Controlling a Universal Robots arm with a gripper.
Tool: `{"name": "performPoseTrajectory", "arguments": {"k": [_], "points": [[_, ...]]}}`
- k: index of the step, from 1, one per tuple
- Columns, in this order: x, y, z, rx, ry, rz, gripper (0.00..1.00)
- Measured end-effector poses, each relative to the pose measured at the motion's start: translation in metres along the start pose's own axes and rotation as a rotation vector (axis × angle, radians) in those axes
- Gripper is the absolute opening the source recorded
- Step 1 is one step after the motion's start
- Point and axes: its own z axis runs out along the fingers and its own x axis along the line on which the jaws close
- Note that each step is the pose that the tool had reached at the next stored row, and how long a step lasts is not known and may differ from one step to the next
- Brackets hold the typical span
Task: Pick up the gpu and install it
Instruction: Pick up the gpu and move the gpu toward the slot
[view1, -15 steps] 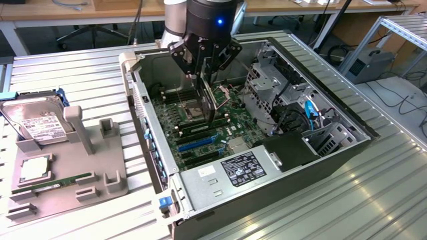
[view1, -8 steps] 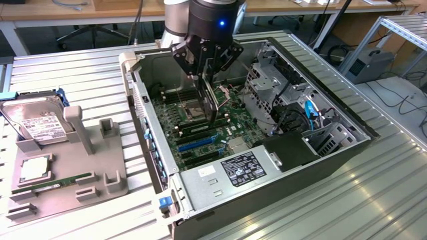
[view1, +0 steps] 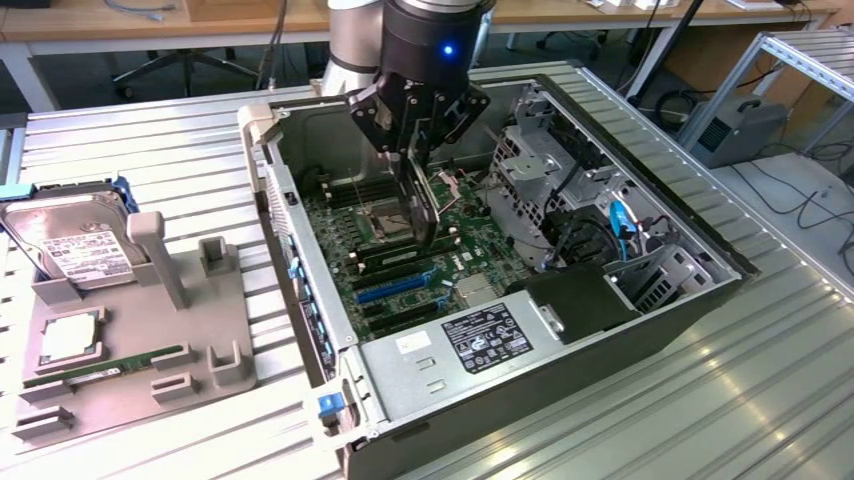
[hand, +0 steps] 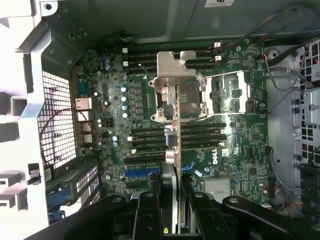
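The gpu hangs on edge inside the open computer case, above the green motherboard. My gripper is shut on its upper edge. In the wrist view the gpu runs edge-on away from my gripper. Its silvery end bracket is at the far end, over the CPU socket area. The black fingers clamp the card from both sides. The card is off the board, over the memory slots and near the blue expansion slot.
A grey holder tray at the exterior view's left carries a silver hard drive and a thin green memory stick. Inside the case, a drive cage, cables and the power supply crowd the exterior view's right side.
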Motion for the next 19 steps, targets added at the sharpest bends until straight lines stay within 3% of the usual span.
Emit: {"name": "performPoseTrajectory", "arguments": {"k": [19], "points": [[-0.015,0.0025,0.0087,0.0002,0.0001,0.000,0.27]]}}
